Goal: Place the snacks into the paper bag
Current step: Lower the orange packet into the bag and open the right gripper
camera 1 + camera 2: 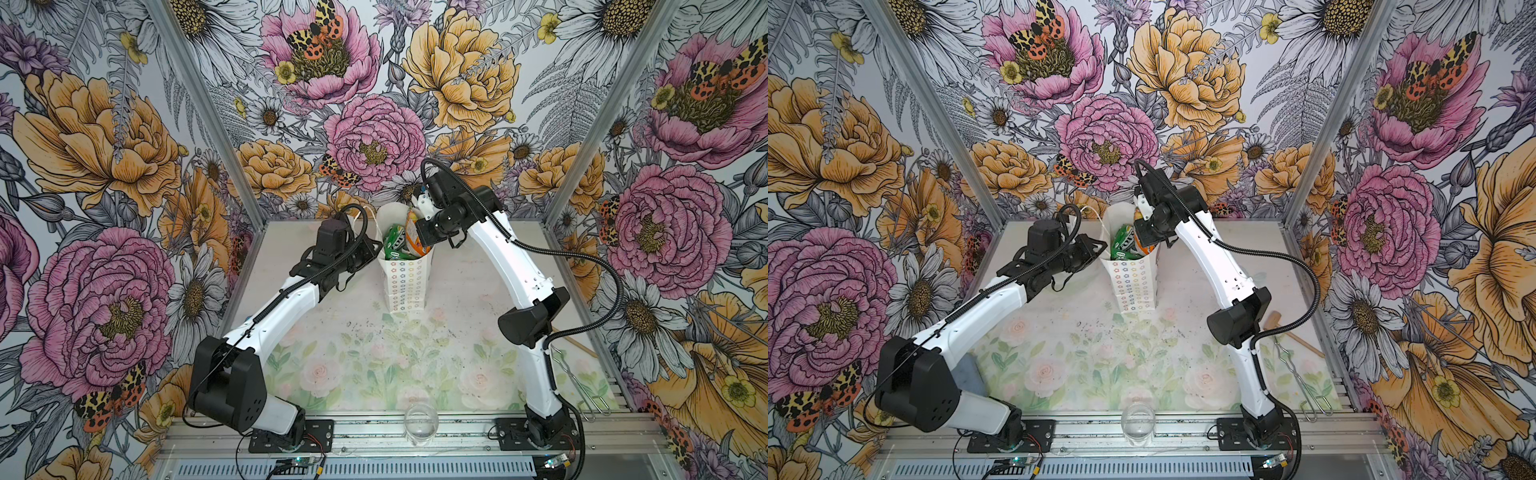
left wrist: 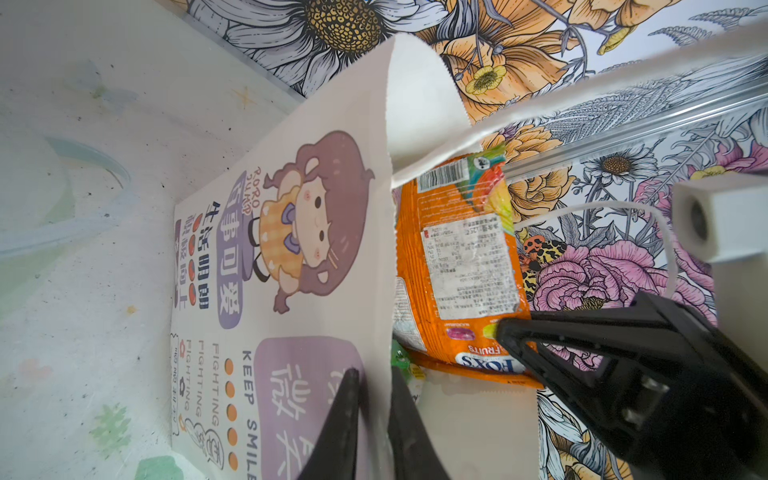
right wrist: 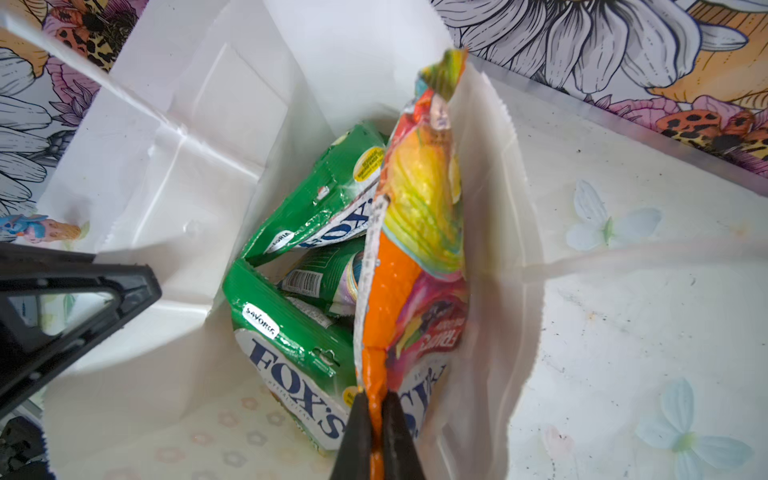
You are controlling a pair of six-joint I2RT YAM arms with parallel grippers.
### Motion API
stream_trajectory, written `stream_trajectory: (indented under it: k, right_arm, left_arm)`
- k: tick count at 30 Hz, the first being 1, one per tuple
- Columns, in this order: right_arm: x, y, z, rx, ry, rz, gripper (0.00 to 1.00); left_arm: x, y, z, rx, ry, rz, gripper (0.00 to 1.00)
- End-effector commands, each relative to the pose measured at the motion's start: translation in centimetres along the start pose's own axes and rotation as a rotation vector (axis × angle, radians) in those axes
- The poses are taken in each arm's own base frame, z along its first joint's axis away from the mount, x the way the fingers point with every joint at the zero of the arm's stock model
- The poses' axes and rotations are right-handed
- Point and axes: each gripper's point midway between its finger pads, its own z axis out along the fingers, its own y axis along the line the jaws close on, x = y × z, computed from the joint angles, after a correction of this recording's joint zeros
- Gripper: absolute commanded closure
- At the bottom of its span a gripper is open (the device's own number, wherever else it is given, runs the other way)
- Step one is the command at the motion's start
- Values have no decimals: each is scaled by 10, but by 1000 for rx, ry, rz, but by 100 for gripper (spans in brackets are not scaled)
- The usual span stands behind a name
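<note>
Tabletop [image 1: 365,357], floral mat; no loose snacks show on it in both top views. Paper bag [image 1: 405,282] stands upright at far centre, mouth open. Left gripper [image 2: 374,376] pinches the bag's left wall at the rim, jaws either side of the paper, holding the mouth wide. Right gripper [image 3: 376,399] is clamped on the edge of an orange packet [image 3: 411,257], which hangs partly inside against the right wall. Green packets [image 3: 291,332] are piled up near the mouth. Step in hand: dropping in what looks like the last packet. Next, probably: lower slightly, part the jaws, lift clear of the cord handle [image 2: 623,205].
</note>
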Motion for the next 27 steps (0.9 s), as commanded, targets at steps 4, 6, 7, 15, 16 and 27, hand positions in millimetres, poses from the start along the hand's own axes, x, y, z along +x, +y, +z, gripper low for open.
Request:
stream_trajectory:
  k: [4, 6, 7, 15, 16, 27]
  right_arm:
    - [-3, 16, 23, -51, 14, 42, 100]
    - [-3, 16, 27, -45, 18, 58, 100]
    - [-2, 15, 29, -38, 21, 65, 100]
    - [3, 6, 48, 22, 50, 112, 100]
    - [3, 6, 50, 26, 53, 113, 100]
    - [-9, 16, 23, -14, -17, 98, 88]
  left_arm:
    - [-4, -12, -1, 30, -9, 4, 84]
    - [-5, -12, -1, 31, -10, 5, 84]
    - [-5, -12, -1, 31, -10, 4, 84]
    - [-6, -12, -2, 32, -13, 4, 84]
    - [-5, -13, -3, 34, -12, 5, 85]
    - [-9, -16, -6, 40, -22, 7, 62]
